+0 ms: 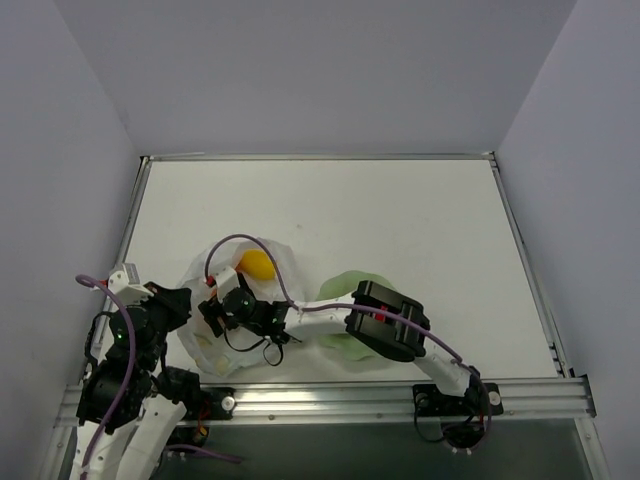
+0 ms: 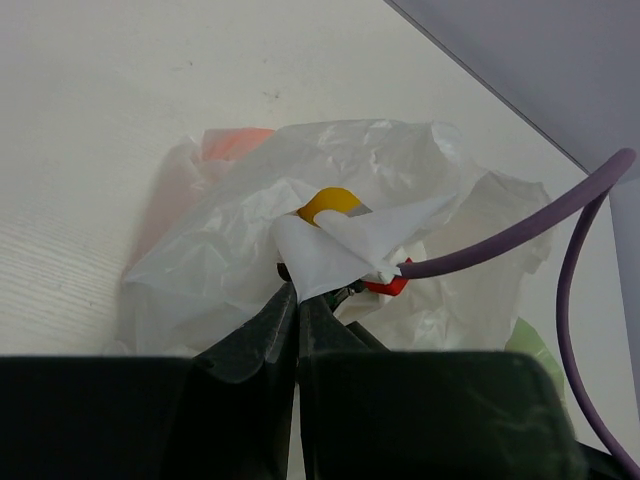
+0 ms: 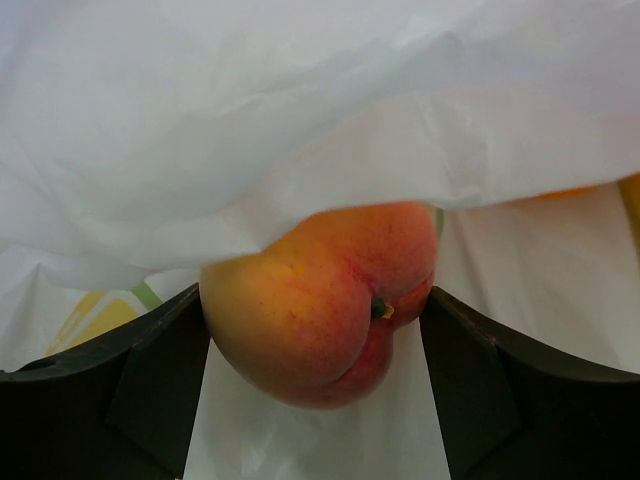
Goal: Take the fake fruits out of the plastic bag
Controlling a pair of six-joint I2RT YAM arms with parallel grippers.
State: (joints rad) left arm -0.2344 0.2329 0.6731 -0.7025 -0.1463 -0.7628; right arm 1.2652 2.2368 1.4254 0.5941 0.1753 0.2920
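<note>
The crinkled white plastic bag [image 1: 225,335] lies at the near left of the table. A yellow fruit [image 1: 256,264] shows at its far opening, and also in the left wrist view [image 2: 330,203]. A reddish fruit [image 2: 235,143] shows dimly through the bag [image 2: 230,250]. My left gripper [image 2: 297,295] is shut on nothing; in the top view it [image 1: 180,303] is at the bag's left side. My right gripper [image 1: 215,312] is inside the bag [image 3: 300,120], its fingers [image 3: 160,370] closed on either side of the pink-orange peach [image 3: 320,290]. The other fruits are hidden.
A pale green plate [image 1: 345,288] sits right of the bag, partly under my right arm [image 1: 385,322]. The right arm's purple cable [image 2: 520,225] loops over the bag. Grey walls close in the table on three sides.
</note>
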